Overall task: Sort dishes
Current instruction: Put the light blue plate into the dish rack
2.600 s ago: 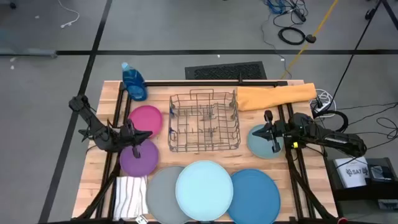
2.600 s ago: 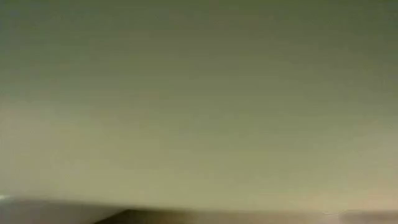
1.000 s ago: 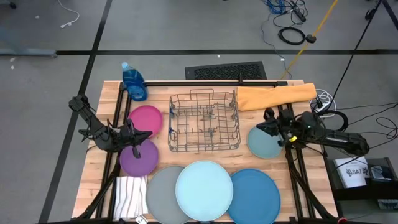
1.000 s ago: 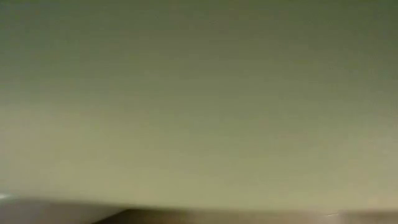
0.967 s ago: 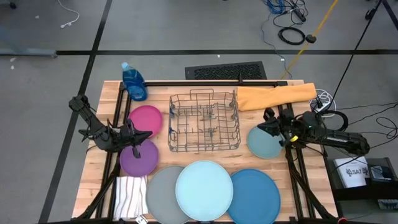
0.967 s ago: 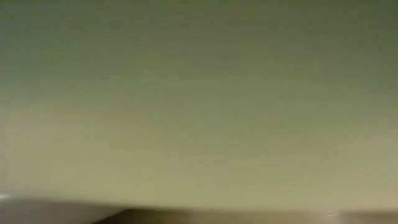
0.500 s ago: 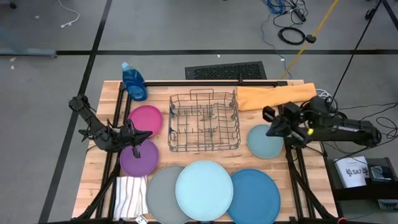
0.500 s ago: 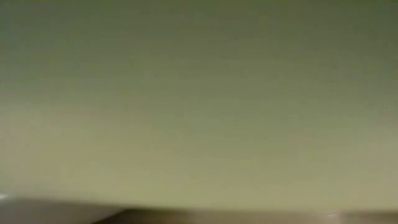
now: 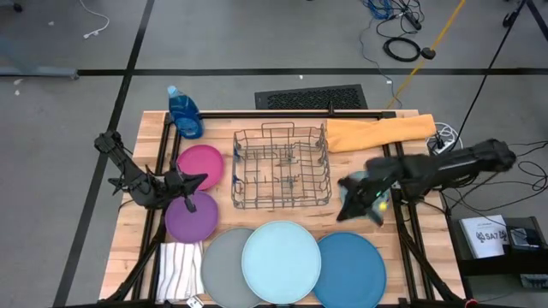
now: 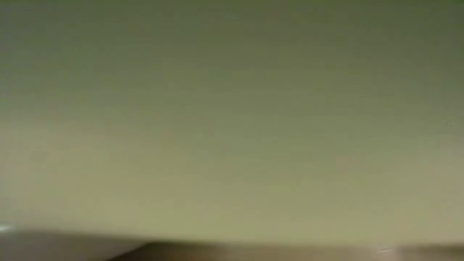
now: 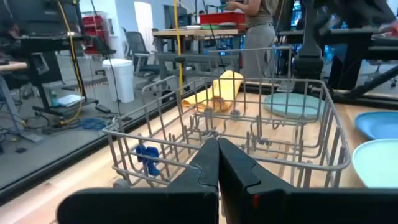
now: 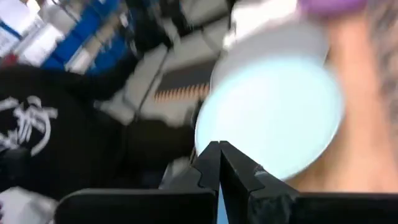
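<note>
While right gripper (image 9: pixel 358 205) hangs over pale teal plate (image 9: pixel 378 215), right of rack (image 9: pixel 282 167), jaws clenched empty: you open first, pinch rim. Left gripper (image 9: pixel 195 180) clenched, idle by purple plate (image 9: pixel 190 219).

From above we see the table (image 9: pixel 282 175) evenly and brightly lit, with soft, short shadows and no glare. The right gripper (image 9: pixel 355 204) smears with motion blur near the table's right edge. The low view is a featureless olive-grey haze, perhaps blocked at close range. The left wrist view is crisp, the wire rack (image 11: pixel 249 137) sharp. The right wrist view is heavily blurred, its light blue plate (image 12: pixel 273 118) washed out.
</note>
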